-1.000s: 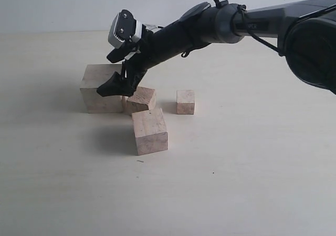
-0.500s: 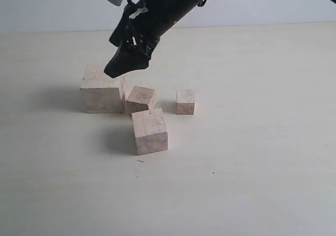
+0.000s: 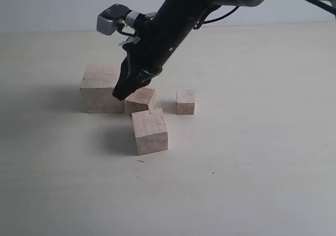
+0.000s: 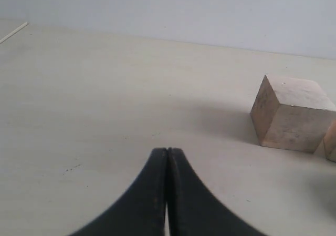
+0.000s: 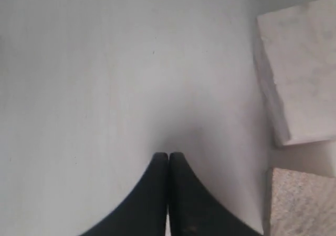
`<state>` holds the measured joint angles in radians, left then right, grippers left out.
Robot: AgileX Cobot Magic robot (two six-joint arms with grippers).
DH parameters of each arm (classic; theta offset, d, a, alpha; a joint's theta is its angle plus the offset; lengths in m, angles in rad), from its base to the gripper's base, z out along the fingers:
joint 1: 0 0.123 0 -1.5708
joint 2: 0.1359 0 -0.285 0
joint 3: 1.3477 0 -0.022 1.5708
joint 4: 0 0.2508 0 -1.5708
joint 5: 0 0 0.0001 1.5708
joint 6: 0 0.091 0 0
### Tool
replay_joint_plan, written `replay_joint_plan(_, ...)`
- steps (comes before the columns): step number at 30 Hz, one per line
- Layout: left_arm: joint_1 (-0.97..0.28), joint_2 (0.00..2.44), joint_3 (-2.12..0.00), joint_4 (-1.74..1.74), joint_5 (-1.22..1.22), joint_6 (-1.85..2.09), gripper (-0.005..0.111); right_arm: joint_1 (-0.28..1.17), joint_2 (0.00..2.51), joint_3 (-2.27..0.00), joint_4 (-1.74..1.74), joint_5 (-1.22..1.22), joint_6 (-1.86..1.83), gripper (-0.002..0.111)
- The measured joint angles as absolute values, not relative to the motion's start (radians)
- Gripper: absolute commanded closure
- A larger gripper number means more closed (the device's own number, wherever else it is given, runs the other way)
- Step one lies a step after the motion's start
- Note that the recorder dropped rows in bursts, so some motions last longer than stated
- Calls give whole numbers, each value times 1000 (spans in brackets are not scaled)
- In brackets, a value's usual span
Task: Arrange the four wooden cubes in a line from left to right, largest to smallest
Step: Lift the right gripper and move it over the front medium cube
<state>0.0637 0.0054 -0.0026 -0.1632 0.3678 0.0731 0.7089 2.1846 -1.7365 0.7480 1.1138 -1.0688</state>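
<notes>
Four pale wooden cubes sit on the table. The largest cube (image 3: 98, 89) is furthest left, with a smaller cube (image 3: 143, 100) touching its right side. The smallest cube (image 3: 185, 101) stands apart to the right. The second-largest cube (image 3: 150, 131) lies in front of the row. My right gripper (image 3: 121, 94) is shut and empty, its tip above cube height near the junction of the largest cube and its neighbour. The right wrist view shows the right gripper (image 5: 168, 155) over bare table beside the largest cube (image 5: 302, 68) and its neighbour (image 5: 304, 204). My left gripper (image 4: 167, 150) is shut and empty, well short of the largest cube (image 4: 291, 112).
The pale table (image 3: 252, 167) stretches wide around the cubes. The right arm (image 3: 178, 20) reaches in from the upper right, over the space behind the row. The left arm is out of the exterior view.
The right gripper lifted up above the largest cube, then came partway back down near the junction between that cube and its neighbour. None of the cubes moved.
</notes>
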Motion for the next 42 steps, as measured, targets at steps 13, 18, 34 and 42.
replay_joint_plan(13, 64, 5, -3, -163, 368, 73, 107, 728, 2292, -1720, 725, 1025, -1073, 108)
replay_joint_plan(18, 64, 5, -3, -163, 368, 73, 107, 728, 2308, -1720, 723, 995, -1073, 108)
replay_joint_plan(34, 64, 5, -3, -163, 368, 73, 107, 549, 2322, -1720, 648, 858, -956, 108)
replay_joint_plan(42, 64, 5, -3, -163, 368, 73, 107, 499, 2322, -1720, 646, 722, -917, 108)
